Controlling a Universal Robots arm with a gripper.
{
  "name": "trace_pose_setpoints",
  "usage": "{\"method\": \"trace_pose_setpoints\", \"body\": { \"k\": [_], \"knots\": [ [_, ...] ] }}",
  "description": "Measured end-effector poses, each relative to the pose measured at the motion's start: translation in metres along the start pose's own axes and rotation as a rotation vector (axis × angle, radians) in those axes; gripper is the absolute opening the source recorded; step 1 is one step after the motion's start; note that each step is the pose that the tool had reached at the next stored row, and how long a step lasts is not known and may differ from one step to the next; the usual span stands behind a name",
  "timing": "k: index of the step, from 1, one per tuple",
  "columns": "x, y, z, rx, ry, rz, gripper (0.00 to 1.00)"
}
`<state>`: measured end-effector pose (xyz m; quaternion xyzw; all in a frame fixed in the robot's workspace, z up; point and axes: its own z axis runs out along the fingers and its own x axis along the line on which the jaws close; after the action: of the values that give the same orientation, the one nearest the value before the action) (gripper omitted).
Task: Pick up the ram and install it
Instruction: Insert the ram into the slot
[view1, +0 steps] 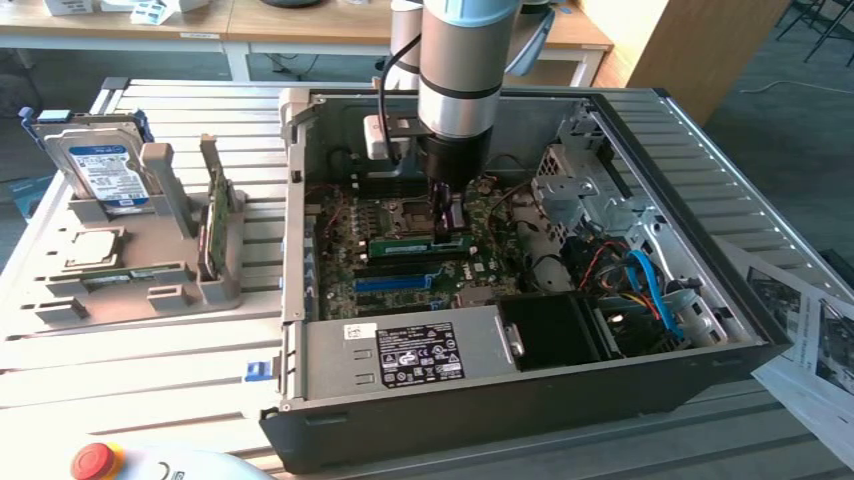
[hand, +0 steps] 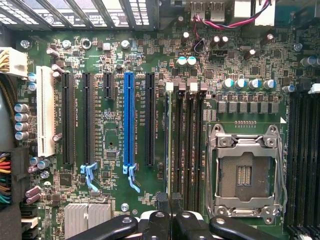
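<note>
The ram (view1: 407, 243) is a long thin green stick standing on edge along a black memory slot of the motherboard (view1: 387, 285), inside the open computer case (view1: 534, 370). My gripper (view1: 447, 222) comes straight down onto the ram's top edge and is shut on it. In the wrist view the ram (hand: 166, 145) appears edge-on as a thin line in the slot farthest from the CPU socket (hand: 245, 172). It runs out from between the closed black fingers of the gripper (hand: 170, 207).
A grey parts holder (view1: 120, 270) at the exterior view's left carries a silver hard drive (view1: 100, 165) with a blue label and a broader green card (view1: 214, 225). In the case are a power supply (view1: 400, 355), cables and a drive cage (view1: 574, 190). Papers (view1: 814, 340) lie at the right.
</note>
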<state>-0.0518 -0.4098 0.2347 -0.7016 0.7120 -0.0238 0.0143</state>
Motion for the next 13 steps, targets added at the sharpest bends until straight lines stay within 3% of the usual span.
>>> {"method": "trace_pose_setpoints", "body": {
  "k": [13],
  "knots": [
    [0.0, -0.0013, 0.0005, 0.0, 0.0001, 0.001, 0.11]
  ]
}}
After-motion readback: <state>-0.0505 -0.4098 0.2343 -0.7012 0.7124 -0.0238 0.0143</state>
